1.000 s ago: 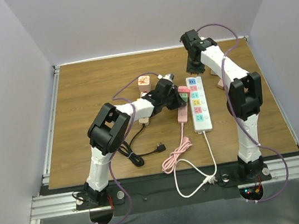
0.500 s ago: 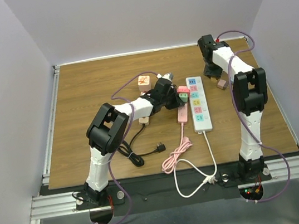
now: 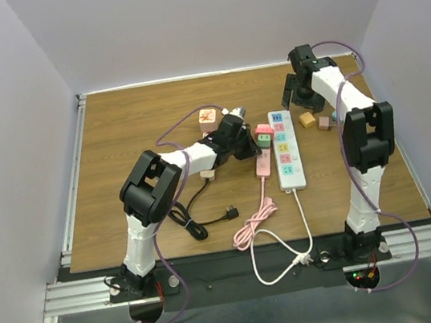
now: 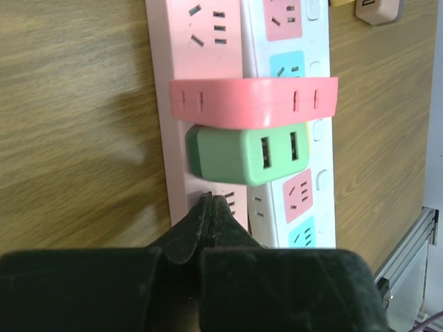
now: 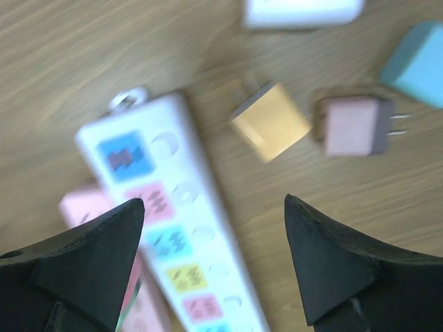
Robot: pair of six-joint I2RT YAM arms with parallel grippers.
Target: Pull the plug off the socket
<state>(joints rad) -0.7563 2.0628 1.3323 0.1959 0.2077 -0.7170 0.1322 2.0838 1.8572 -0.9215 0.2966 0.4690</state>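
Note:
A pink power strip point(image 4: 201, 83) lies beside a white one point(image 4: 294, 104). Plugged into the pink strip are a red-pink plug point(image 4: 252, 102) and a green USB plug point(image 4: 242, 153). My left gripper point(image 4: 212, 200) is shut, empty, its tips resting on the pink strip just below the green plug point(image 3: 263, 133). My right gripper point(image 5: 211, 207) hangs open and empty above the far end of the white strip point(image 5: 173, 228). A loose yellow plug point(image 5: 271, 121) lies on the table right of that strip, apart from my fingers. From above, the right gripper point(image 3: 303, 104) is just beyond the yellow plug point(image 3: 307, 119).
A brown-pink plug point(image 5: 353, 124), a teal one point(image 5: 419, 62) and a white one point(image 5: 301, 10) lie near the yellow one. A pink block point(image 3: 207, 116) sits far left of the strips. A black cable point(image 3: 200, 221) and pink and white cords point(image 3: 257, 224) trail toward the near edge.
My right gripper moved right from the white strip's far end and opened; the yellow plug now lies loose on the table. The left gripper stayed shut on the pink strip.

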